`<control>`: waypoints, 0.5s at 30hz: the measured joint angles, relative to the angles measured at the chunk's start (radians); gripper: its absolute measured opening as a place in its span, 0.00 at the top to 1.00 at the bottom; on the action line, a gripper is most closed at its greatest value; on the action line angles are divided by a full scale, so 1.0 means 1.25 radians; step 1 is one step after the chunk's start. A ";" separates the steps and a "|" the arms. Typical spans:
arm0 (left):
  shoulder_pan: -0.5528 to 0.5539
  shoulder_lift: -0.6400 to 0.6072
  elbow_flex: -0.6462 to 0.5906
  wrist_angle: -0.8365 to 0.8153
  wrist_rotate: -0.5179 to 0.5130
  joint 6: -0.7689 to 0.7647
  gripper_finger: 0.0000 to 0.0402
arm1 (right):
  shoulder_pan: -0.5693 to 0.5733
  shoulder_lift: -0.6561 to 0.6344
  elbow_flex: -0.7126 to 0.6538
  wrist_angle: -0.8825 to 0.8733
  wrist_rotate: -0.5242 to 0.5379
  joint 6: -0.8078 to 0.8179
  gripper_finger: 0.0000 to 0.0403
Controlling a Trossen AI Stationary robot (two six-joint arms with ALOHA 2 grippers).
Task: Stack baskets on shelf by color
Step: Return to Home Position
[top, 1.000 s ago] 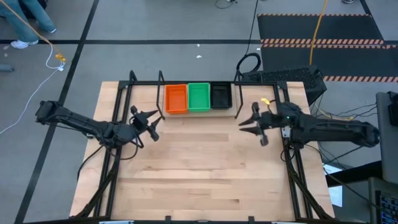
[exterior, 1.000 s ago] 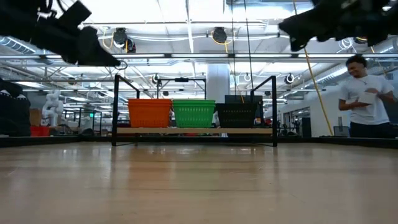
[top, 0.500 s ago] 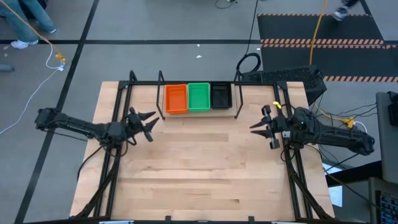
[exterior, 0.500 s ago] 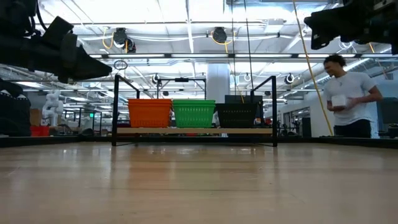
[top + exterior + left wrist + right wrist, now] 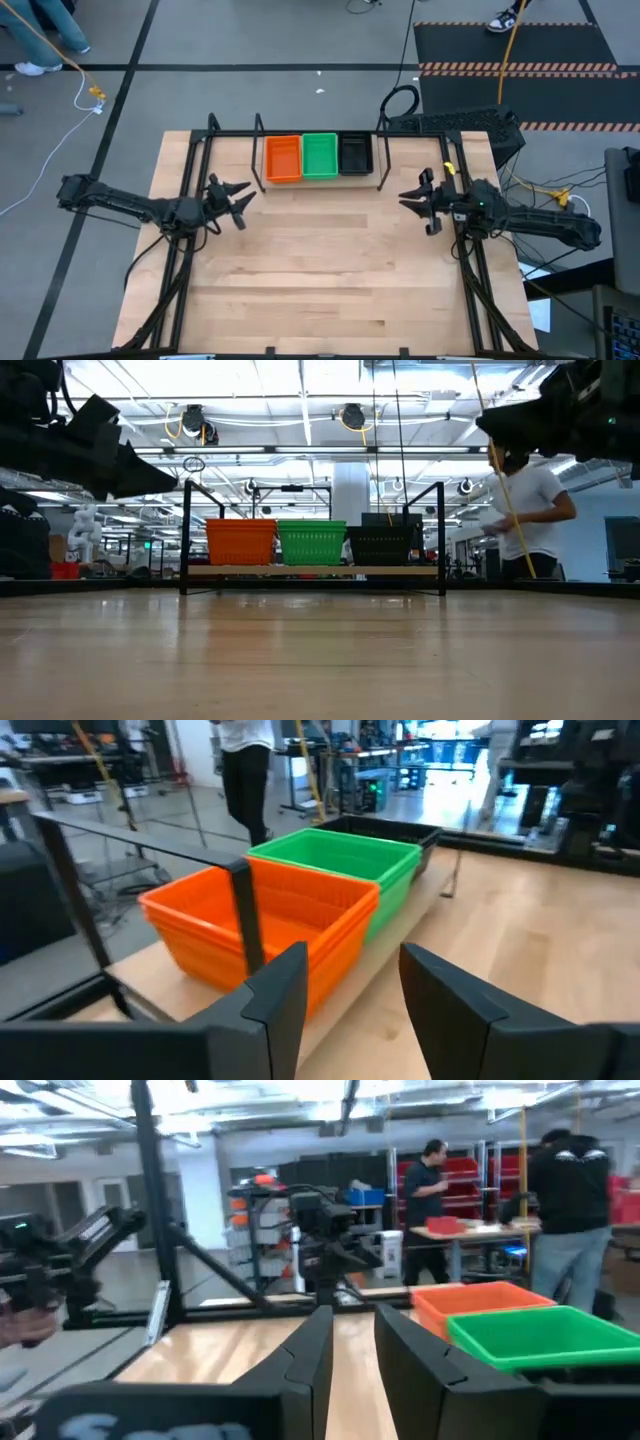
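Note:
On the shelf (image 5: 310,571) at the table's far edge stand an orange basket (image 5: 283,158), a green basket (image 5: 320,156) and a black basket (image 5: 356,154) side by side, bottoms on the ledge. In the left wrist view the orange basket (image 5: 270,915) shows nested rims, with the green basket (image 5: 350,860) beyond it. My left gripper (image 5: 243,205) hovers open near the shelf's left end, pointing level at the baskets, its own view (image 5: 355,980) showing nothing between the fingers. My right gripper (image 5: 415,212) hovers mostly shut off the shelf's right end, holding nothing (image 5: 350,1335).
Black frame rails (image 5: 185,240) run along the table's left and right sides under the arms. A keyboard (image 5: 455,122) lies off the near right corner. A person (image 5: 525,500) walks behind the table. Bare wooden tabletop (image 5: 320,270) spreads between the arms and toward the near edge.
Both arms have drawn back from the shelf and sunk lower. My left gripper went toward the table's left edge and down. My right gripper went toward the right edge and down, rolling a little. The baskets have stayed in place.

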 joint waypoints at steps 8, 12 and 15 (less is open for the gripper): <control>-0.024 -0.121 0.000 -0.011 -0.021 0.035 0.60 | -0.023 -0.048 0.002 0.011 -0.114 0.043 0.83; -0.057 -0.214 0.000 -0.019 -0.021 0.089 0.60 | -0.033 -0.090 0.002 0.006 -0.171 0.077 0.83; -0.092 -0.277 0.000 -0.036 -0.020 0.100 0.60 | -0.058 -0.136 0.002 -0.034 -0.172 0.085 0.83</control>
